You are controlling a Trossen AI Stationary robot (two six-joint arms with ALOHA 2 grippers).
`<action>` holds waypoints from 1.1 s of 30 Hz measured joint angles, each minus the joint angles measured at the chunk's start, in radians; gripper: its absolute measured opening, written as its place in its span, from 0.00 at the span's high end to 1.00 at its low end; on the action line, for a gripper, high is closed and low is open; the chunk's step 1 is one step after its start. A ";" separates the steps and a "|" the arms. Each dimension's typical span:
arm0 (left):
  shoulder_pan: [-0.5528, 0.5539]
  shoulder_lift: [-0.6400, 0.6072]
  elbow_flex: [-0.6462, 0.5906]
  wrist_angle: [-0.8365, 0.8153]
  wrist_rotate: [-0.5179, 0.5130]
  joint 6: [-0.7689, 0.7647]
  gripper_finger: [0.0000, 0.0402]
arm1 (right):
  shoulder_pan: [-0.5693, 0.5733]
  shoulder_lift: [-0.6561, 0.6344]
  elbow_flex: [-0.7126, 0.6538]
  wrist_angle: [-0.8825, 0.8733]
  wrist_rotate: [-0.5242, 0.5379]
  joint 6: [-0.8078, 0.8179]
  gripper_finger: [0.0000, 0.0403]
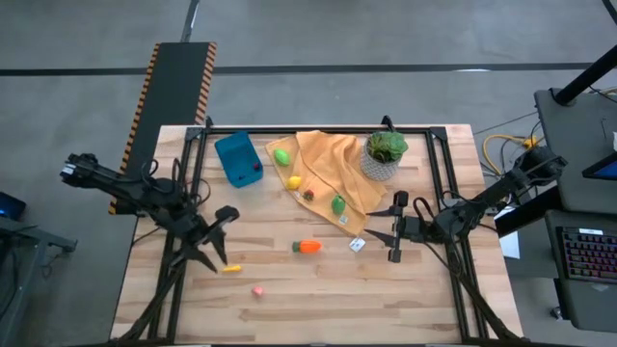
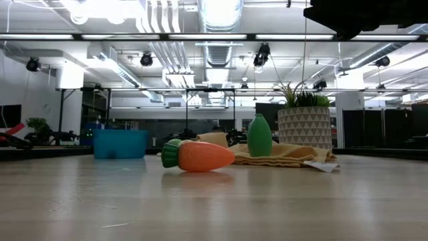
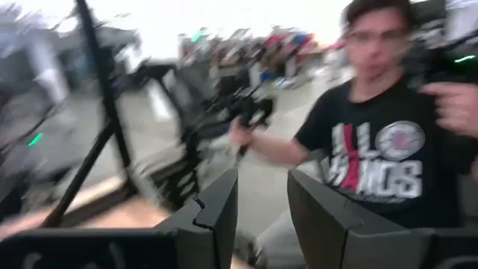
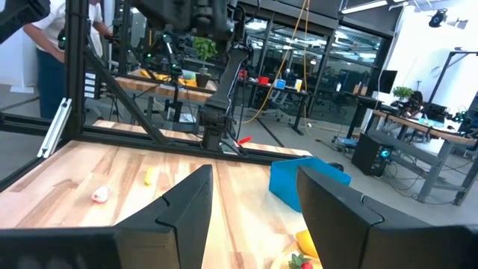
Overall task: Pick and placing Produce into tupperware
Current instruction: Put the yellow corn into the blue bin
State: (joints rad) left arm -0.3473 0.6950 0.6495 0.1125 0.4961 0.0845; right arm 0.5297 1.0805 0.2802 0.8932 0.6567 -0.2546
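Wooden slatted surface carries scattered produce; left tool and right tool both partly open, empty: drop left squarely over small yellow toy, then to blue rectangular tupperware

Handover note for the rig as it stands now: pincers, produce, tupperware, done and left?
Left pincer: open, empty, above the table near the small yellow piece.
Right pincer: open, empty, by the cloth's corner.
Tupperware: far side of the table, holds a small red piece.
Produce: green, yellow and green pieces on the cloth; carrot and pink piece on bare wood.
Done: one red piece placed. Left: the rest of it.
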 joint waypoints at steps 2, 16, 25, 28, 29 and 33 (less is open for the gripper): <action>0.000 -0.010 0.021 -0.093 -0.069 -0.001 0.74 | 0.000 0.000 0.000 0.000 0.000 0.000 0.54; -0.011 0.069 0.206 -0.623 -0.350 -0.229 0.77 | 0.000 0.000 0.000 0.000 0.000 0.000 0.54; -0.021 0.164 0.307 -0.979 -0.426 -0.389 0.80 | 0.000 0.000 0.000 0.000 0.000 0.011 0.54; -0.021 0.200 0.337 -1.130 -0.426 -0.498 0.80 | 0.000 0.000 -0.001 0.000 0.000 0.011 0.54; -0.022 0.211 0.343 -1.168 -0.426 -0.512 0.80 | 0.000 0.000 -0.001 0.000 0.000 0.011 0.54; -0.022 0.262 0.346 -1.300 -0.428 -0.549 0.80 | 0.000 0.000 -0.001 0.000 0.000 0.011 0.54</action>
State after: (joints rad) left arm -0.3691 0.9565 0.9956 -1.1879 0.0681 -0.4648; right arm 0.5296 1.0805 0.2794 0.8933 0.6567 -0.2439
